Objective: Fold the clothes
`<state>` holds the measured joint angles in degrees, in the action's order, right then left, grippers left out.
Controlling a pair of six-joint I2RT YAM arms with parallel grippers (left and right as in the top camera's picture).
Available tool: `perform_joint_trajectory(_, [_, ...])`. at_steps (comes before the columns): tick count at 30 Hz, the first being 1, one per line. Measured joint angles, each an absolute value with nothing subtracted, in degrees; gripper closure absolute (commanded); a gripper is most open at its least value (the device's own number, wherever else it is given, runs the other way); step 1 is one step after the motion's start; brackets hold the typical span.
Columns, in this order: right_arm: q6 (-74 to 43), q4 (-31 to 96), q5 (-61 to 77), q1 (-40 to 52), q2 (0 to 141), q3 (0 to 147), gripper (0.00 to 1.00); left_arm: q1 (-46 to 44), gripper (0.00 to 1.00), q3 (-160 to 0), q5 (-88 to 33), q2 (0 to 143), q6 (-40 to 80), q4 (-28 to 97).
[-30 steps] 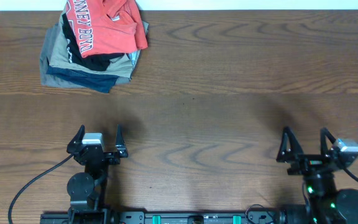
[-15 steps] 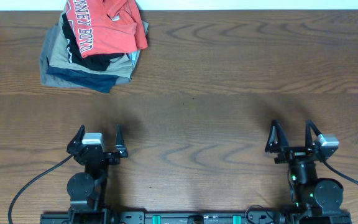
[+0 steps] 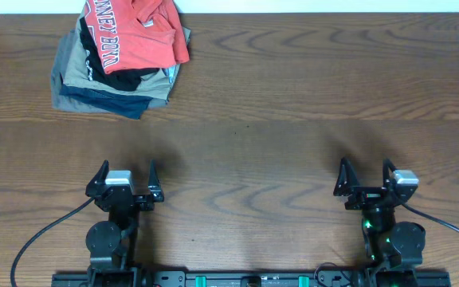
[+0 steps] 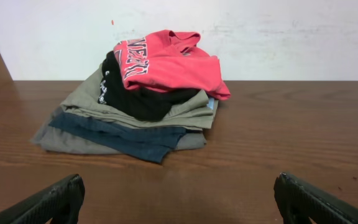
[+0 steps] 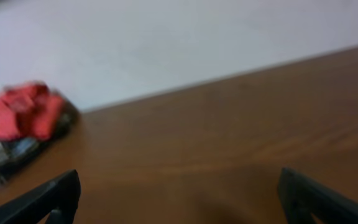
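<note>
Shirt first: the coral-red T-shirt (image 3: 143, 33) sits on top of a pile at the far left of the counter (image 3: 293, 96), close to the back edge by the white wall (image 4: 278, 31). It is bunched and loosely doubled over, not flat. White block lettering (image 3: 102, 36) runs along its left part, and folds of red cloth are heaped up at the top. Its right corner hangs a little past the pile's edge. From the left wrist the shirt (image 4: 169, 62) is the highest thing in the stack, with the lettering facing left. From the right wrist it is only a blurred red patch (image 5: 20, 115) far off to the left.

Under it lies a black garment (image 3: 126, 78) with small white marks, then a tan one (image 3: 74, 68), then a dark blue one (image 3: 102, 100) and a grey one (image 3: 60, 97) at the bottom. They are stacked unevenly, so that each layer shows at the left and front.

Both arms are at the near edge, well apart from the pile. The left end effector (image 3: 127, 169) is released, its fingers spread wide with nothing between them, and it faces the pile across bare wood (image 4: 179, 202). The right end effector (image 3: 365, 167) is released and empty too, far over on the right (image 5: 182, 199). Between either arm and the shirt there is only wood grain.
</note>
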<state>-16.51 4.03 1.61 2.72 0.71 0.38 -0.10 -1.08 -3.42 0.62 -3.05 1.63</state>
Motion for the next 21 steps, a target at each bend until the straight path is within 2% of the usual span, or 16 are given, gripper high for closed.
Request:
perform_joint_trajectory(8, [-10.8, 4.0, 1.2, 2.6, 0.7, 0.4, 0.01, -0.1, 0.02, -1.1, -3.4, 0.6, -3.0, 1.7])
perform_joint_trajectory(21, [-9.6, 4.0, 1.2, 1.8, 0.7, 0.4, 0.01, -0.1, 0.02, -1.1, -3.4, 0.6, -3.0, 1.7])
